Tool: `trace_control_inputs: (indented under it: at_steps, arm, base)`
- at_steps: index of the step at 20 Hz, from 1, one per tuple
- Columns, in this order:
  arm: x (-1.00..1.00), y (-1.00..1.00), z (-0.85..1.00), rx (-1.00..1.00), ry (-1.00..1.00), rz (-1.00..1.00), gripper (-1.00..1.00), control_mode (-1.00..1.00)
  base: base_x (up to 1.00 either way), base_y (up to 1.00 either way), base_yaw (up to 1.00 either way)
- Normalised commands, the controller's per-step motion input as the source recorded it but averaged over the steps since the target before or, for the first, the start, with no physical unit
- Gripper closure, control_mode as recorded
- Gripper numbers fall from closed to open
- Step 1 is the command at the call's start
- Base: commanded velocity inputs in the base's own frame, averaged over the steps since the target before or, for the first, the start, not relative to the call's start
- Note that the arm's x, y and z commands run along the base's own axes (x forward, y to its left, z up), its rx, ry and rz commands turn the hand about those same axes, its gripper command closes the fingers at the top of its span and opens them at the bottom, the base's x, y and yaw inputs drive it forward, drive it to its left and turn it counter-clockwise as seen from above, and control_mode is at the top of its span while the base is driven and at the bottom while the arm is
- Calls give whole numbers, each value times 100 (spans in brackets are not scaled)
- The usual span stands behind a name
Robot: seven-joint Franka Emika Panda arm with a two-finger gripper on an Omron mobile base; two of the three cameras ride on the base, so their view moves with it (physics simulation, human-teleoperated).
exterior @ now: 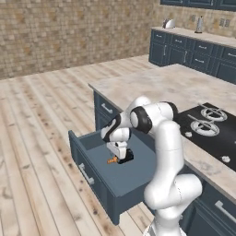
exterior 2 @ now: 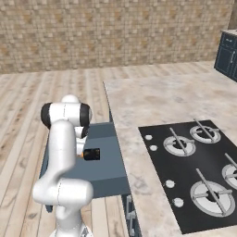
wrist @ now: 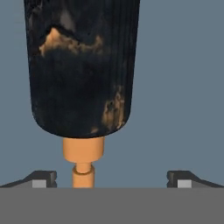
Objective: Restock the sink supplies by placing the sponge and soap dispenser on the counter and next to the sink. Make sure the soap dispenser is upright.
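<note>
The soap dispenser (exterior: 126,156) (exterior 2: 92,154) is a black rounded bottle with an orange pump. It lies on its side on the floor of an open blue drawer (exterior: 94,146) (exterior 2: 105,172). In the hand view the soap dispenser (wrist: 83,65) lies lengthwise, with its pump pointing toward the hand. My gripper (exterior: 120,155) (wrist: 111,179) is lowered into the drawer just over the pump end. It is open, one fingertip on each side of the pump, and touches nothing. The sponge and the sink are out of view.
The drawer sticks out of an island with a marbled worktop (exterior: 156,85) (exterior 2: 152,99) and a black gas hob (exterior: 209,126) (exterior 2: 196,162). A far counter (exterior: 193,33) over dark blue cabinets runs along the tiled back wall. Wooden floor lies open to the left.
</note>
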Motion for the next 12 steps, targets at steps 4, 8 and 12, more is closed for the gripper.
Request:
trace_control_inputs:
  at_steps: [4,8,12]
  arm:
    - [8,5,-19,0,0,0,-100,-100]
    - [10,8,-18,0,0,0,-100,-100]
    - [17,12,-16,0,0,0,-100,-100]
  base:
    - [0,0,0]
    - [0,0,0]
    - [0,0,0]
